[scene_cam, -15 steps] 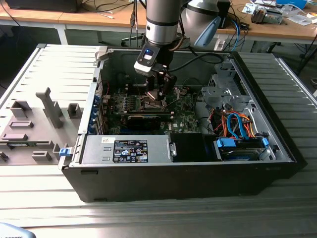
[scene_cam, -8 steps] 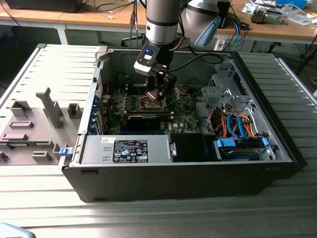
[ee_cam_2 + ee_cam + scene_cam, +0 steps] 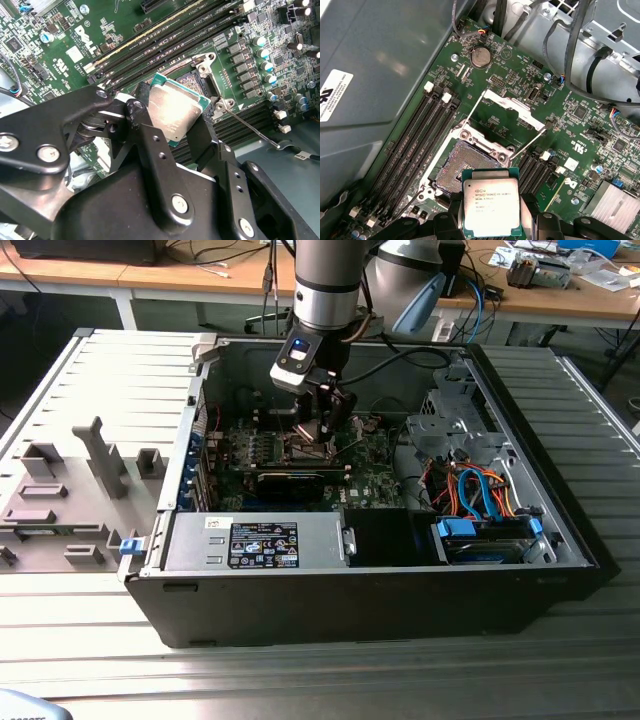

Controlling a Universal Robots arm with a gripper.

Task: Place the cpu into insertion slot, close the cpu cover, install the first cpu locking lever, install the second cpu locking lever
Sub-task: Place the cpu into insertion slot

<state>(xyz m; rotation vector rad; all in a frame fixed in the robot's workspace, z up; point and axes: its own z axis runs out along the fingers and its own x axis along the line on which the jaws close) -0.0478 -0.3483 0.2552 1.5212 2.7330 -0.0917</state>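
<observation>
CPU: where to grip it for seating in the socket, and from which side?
By two opposite thin edges, as the gripper holds the cpu now: it is flat and square, so edge pinching leaves its underside free for the insertion slot. Come from above, probably.

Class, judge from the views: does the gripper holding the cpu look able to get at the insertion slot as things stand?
Probably yes. The gripper holds the cpu close by the insertion slot, whose dark centre lies bare. The cpu cover is swung back off it, and nothing stands between.
</observation>
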